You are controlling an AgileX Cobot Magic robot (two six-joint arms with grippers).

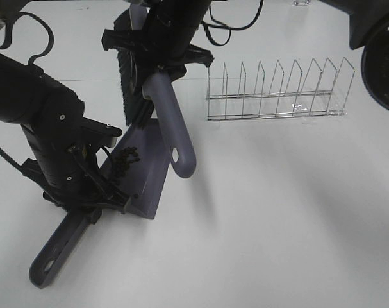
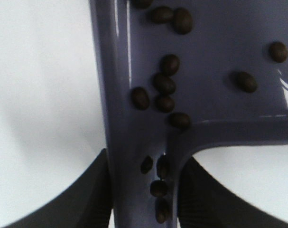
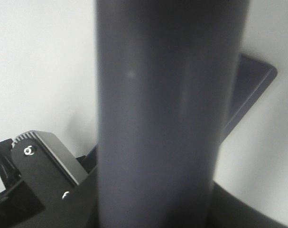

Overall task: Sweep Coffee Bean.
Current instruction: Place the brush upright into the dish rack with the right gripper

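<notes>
White counter [image 1: 277, 212] under everything, and the left fingers [image 2: 87, 199] were clamped tight on the dustpan [image 1: 149, 167] handle. The right fingers [image 3: 248, 216] gripped the brush [image 1: 172, 122] handle. The coffee beans [image 1: 122, 163] sat inside the pan, some down by its handle.

This looks like a robotics lab bench, not a lived-in room. A bare white tabletop [image 1: 290, 218] fills the frame. Black robot arms [image 1: 43, 115] trailing loose cables [image 1: 227, 28] reach in from the upper left, and dark rounded equipment [image 1: 381, 58] sits at the upper right edge. The only household props are a wire dish rack [image 1: 277, 90], a purple dustpan [image 1: 149, 167] and a brush [image 1: 175, 122].
</notes>
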